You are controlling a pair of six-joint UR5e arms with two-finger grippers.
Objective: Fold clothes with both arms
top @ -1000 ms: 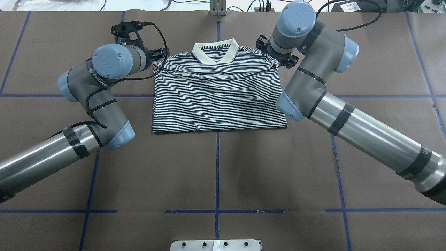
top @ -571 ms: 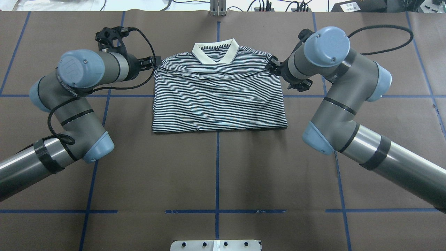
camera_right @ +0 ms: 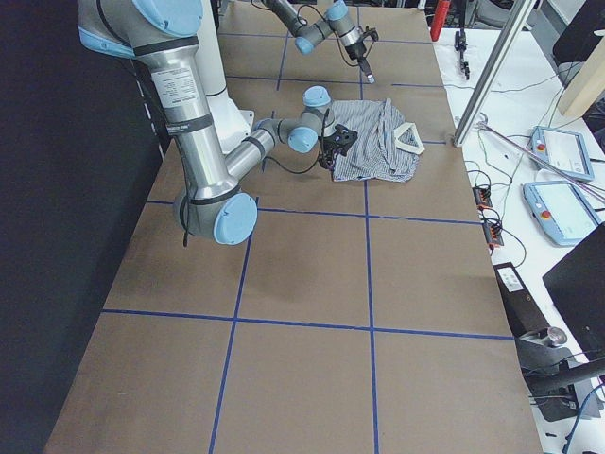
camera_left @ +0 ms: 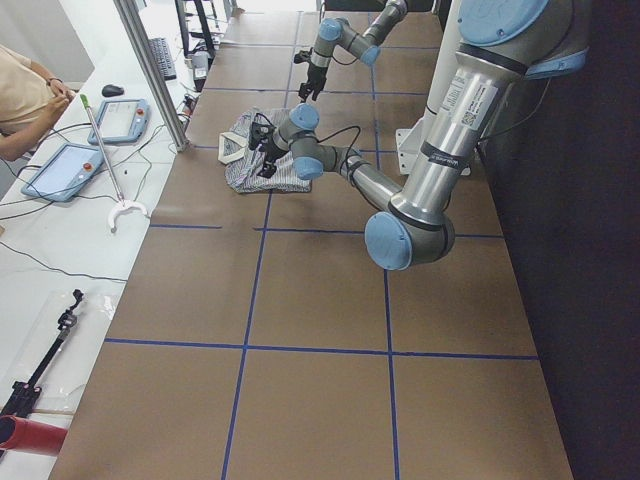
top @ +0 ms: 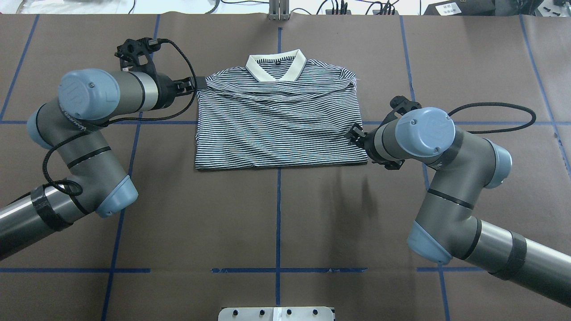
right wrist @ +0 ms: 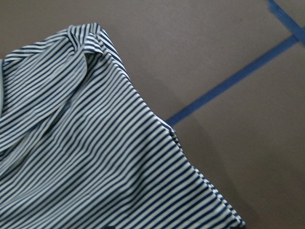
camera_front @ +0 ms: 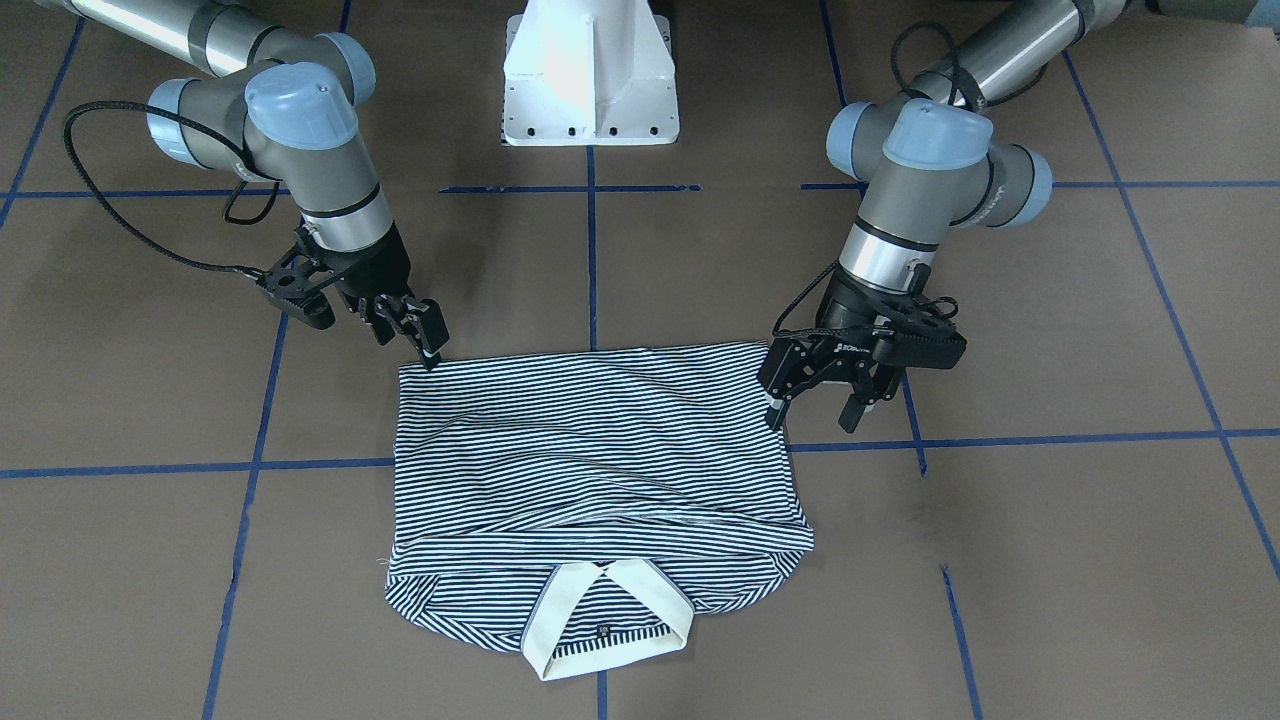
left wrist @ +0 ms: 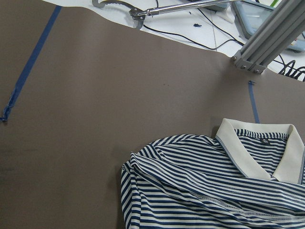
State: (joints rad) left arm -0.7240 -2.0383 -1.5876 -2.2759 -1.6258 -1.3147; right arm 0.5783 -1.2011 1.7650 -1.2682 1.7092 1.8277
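Observation:
The striped polo shirt (top: 276, 129) (camera_front: 590, 470) lies flat on the brown table as a folded rectangle. Its cream collar (top: 276, 67) is on the side away from me. My left gripper (top: 198, 83) (camera_front: 815, 405) hovers open just off the shirt's left shoulder edge and holds nothing. My right gripper (top: 359, 138) (camera_front: 415, 335) hangs open beside the shirt's right edge, near the hem corner, also holding nothing. The left wrist view shows the shoulder and collar (left wrist: 259, 148). The right wrist view shows the shirt's right edge (right wrist: 95, 143). No fingers appear in either wrist view.
Blue tape lines (top: 279, 214) grid the table. My white pedestal (camera_front: 590, 70) stands at the near edge. Past the far edge there is a white bench with cables, an aluminium post (left wrist: 271, 38) and tablets (camera_left: 65, 170). A person's arm (camera_left: 25, 100) rests there.
My right gripper has left the shirt's right shoulder and swung back along the right edge towards the hem. My left gripper has drawn slightly back towards me and up, still by the left shoulder. The shirt has stayed put.

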